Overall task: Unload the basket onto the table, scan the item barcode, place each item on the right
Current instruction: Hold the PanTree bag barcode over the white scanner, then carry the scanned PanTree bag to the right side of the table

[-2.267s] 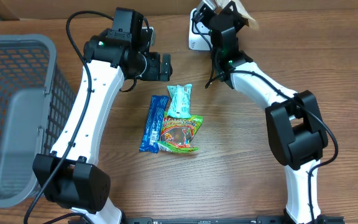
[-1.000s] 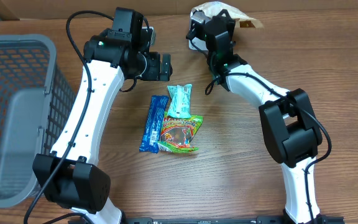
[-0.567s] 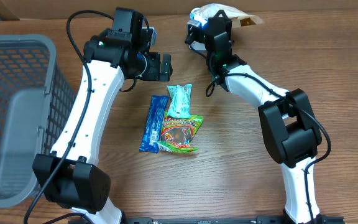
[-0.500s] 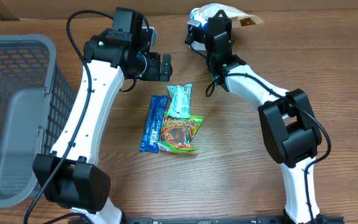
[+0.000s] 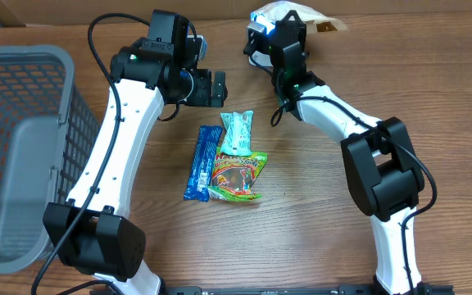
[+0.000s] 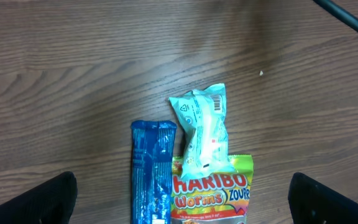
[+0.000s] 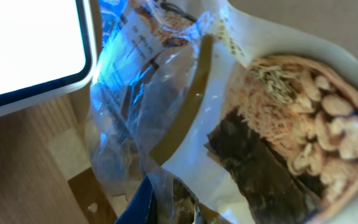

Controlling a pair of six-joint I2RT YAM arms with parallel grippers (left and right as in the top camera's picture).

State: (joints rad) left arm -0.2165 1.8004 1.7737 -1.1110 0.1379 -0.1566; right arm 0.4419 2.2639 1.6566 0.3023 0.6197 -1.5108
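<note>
From overhead, the right gripper [image 5: 269,29] sits at the top centre of the frame. It is clamped on a crinkly snack bag [image 5: 292,12], which sticks out past it toward the top edge. The bag's left end is lit blue. The left gripper [image 5: 211,88] hangs just left of centre with its jaws spread wide and nothing between them. Below it on the wooden table [image 5: 318,246] lie a blue bar [image 5: 201,162], a mint packet [image 5: 238,133] and a Haribo bag [image 5: 238,176] (the three are bunched together and touching). A grey basket [image 5: 19,139] fills the left edge.

In the left wrist view, dark fingers [image 6: 39,199] show in both lower corners, far apart. The three packets lie between them in the lower middle, untouched.

In the right wrist view, the snack bag fills most of the frame, with printed nuts and noodles on the right. Its clear crumpled end, tinted blue, lies right beside a white scanner [image 7: 30,43] in the upper left. The gripper's own fingers cannot be made out here.
</note>
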